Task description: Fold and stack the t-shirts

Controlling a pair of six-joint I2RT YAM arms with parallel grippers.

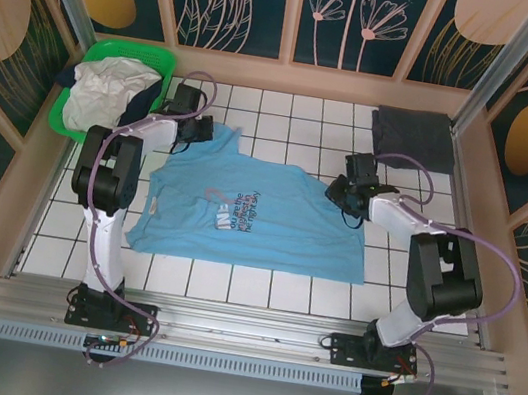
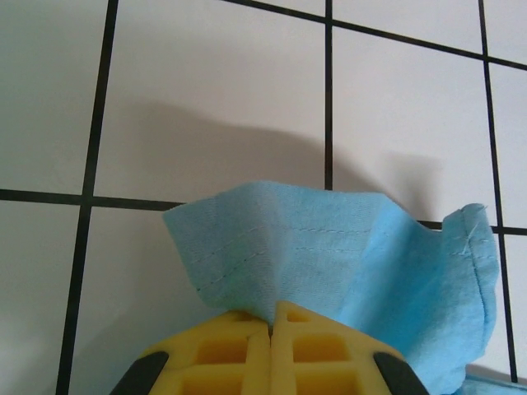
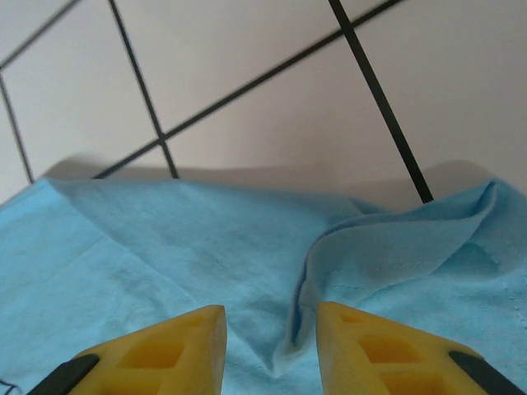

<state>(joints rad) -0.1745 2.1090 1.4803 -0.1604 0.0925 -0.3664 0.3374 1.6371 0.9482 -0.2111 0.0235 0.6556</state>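
While the light blue t-shirt (image 1: pixel 269 229) lies spread flat on the worktop (image 1: pixel 298 112), left gripper (image 2: pixel 271 322) jaws are clamped on its hemmed edge; right gripper (image 3: pixel 270 317) jaws stand apart over a raised fold.

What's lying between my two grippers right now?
The light blue shirt. In the top view its far edge runs from the left gripper, shut on the cloth, to the right gripper, whose open fingers straddle a raised fold.
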